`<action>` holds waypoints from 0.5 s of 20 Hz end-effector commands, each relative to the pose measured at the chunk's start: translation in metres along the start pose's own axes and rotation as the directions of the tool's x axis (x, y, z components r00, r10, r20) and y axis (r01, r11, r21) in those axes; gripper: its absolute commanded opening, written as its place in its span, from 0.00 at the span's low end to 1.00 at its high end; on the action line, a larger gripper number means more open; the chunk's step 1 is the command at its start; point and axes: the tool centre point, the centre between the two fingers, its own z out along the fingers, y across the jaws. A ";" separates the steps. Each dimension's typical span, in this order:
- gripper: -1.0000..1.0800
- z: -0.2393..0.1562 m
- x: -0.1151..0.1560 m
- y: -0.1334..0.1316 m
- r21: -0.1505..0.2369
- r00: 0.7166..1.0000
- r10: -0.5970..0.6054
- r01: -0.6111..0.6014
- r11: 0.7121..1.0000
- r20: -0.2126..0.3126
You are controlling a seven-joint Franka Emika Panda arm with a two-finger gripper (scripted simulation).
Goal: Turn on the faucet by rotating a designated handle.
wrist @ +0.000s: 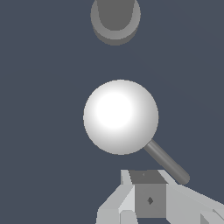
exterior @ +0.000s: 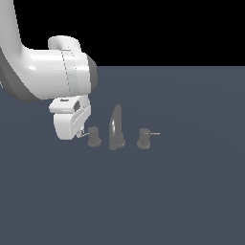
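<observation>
Handle (exterior: 94, 137) upright just beside curved spout (exterior: 116, 128), on exterior view's left; thin lever rod (wrist: 166, 162) aimed away from spout toward gripper (exterior: 79, 134). Twin knob (exterior: 143, 138) on spout's far side. Gripper low, at rod's tip; contact and finger spacing not discernible.

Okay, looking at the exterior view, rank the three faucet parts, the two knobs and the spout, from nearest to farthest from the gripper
1. The handle, the knob on the exterior view's left, right beside the gripper, its lever pointing toward it.
2. The spout, the tall curved piece in the middle.
3. The twin knob, on the exterior view's right, its lever pointing away from the gripper.
</observation>
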 end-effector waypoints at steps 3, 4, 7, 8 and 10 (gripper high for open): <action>0.00 0.000 0.013 0.010 -0.006 1.000 0.002 -0.002 1.000 -0.005; 0.00 0.000 0.016 0.012 -0.007 1.000 0.002 -0.002 1.000 -0.005; 0.00 -0.001 0.025 0.020 -0.011 1.000 0.004 -0.004 1.000 -0.008; 0.00 -0.001 0.028 0.023 -0.012 1.000 0.004 -0.004 1.000 -0.009; 0.00 -0.001 0.034 0.029 -0.015 1.000 0.005 -0.005 1.000 -0.011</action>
